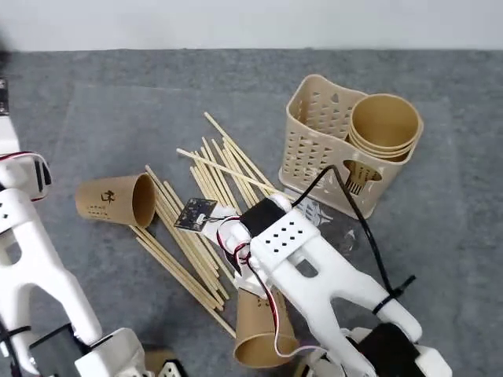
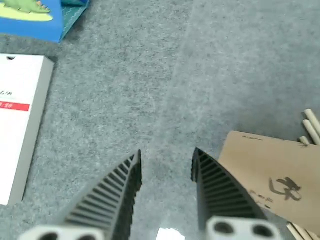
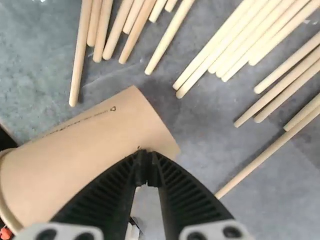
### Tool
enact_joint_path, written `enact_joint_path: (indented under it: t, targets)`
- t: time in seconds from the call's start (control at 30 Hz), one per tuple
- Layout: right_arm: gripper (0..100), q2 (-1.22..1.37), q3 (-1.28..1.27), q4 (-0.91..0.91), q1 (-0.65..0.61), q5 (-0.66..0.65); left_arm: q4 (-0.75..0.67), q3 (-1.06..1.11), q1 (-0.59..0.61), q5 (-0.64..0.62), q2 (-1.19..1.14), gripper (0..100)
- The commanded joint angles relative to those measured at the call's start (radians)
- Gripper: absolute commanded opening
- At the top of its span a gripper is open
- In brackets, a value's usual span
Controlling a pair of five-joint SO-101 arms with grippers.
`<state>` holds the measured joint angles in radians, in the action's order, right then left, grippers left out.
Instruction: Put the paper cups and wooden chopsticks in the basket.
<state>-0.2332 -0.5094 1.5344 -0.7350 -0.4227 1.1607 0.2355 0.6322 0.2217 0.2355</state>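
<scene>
1. The right gripper (image 3: pixel 146 156) was shut, empty, over the end of the near cup (image 3: pixel 75 165), which lay on its side on the mat (image 1: pixel 118 102)
2. The left gripper (image 2: pixel 166 160) hung released, jaws apart, just beside the far cup (image 2: pixel 270 180), also on its side
3. Chopsticks (image 1: pixel 212 177) lay scattered between both cups; stacked cups (image 1: pixel 385 122) stood in the basket (image 1: pixel 314 149)

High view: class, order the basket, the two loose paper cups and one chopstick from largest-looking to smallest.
1. Basket.
2. Left cup and cup under the right arm look alike; the right arm partly hides the second, so unranked.
3. Chopstick: long, but thinnest overall.
</scene>
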Motion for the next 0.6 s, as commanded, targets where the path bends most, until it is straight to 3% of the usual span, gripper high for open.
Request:
enact_joint_path:
  t: [0.0, 0.57]
  targets:
    - [1.0, 0.002, 0.081, 0.065, 0.005, -0.008, -0.018, -0.005, 0.003, 0.008, 0.037, 16]
    - [1.0, 0.145, 0.178, 0.068, 0.01, -0.009, -0.074, 0.058, 0.002, 0.006, 0.037, 16]
